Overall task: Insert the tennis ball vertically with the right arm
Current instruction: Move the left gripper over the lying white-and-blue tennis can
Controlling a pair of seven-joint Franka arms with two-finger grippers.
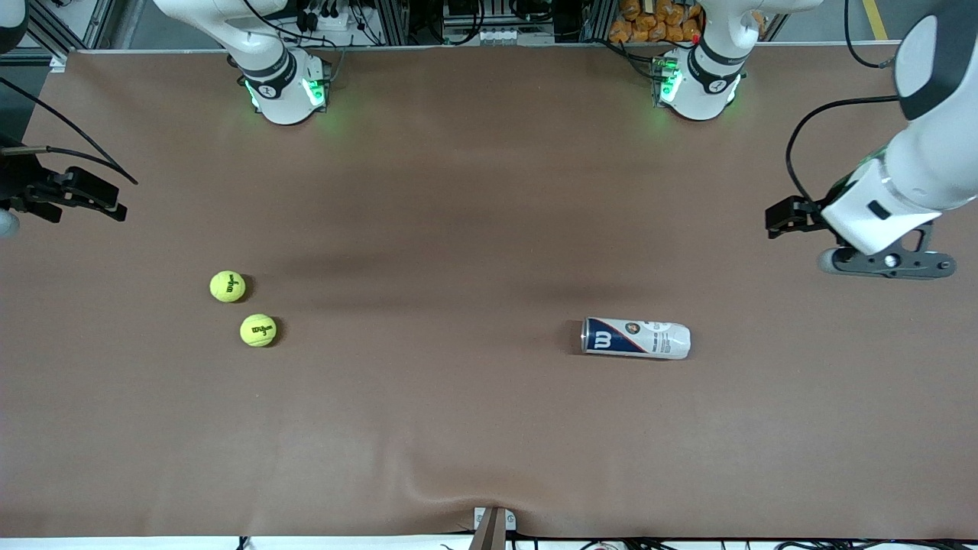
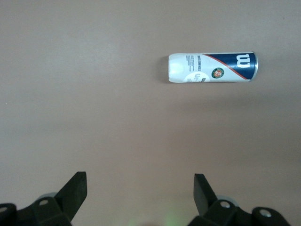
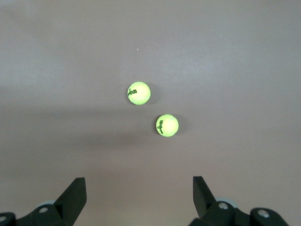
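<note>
Two yellow-green tennis balls (image 1: 228,286) (image 1: 258,330) lie close together on the brown table toward the right arm's end; the right wrist view shows them too (image 3: 138,93) (image 3: 167,125). A white and blue ball can (image 1: 636,338) (image 2: 212,67) lies on its side toward the left arm's end, its blue end pointing at the balls. My right gripper (image 3: 139,188) hangs open and empty over the table's edge at its own end, well short of the balls. My left gripper (image 1: 890,266) (image 2: 141,183) moves open and empty over the table beside the can.
The two arm bases (image 1: 286,84) (image 1: 699,76) stand along the table's back edge. A small clamp (image 1: 493,527) sits at the front edge, where the brown cover puckers. Cables trail at both ends of the table.
</note>
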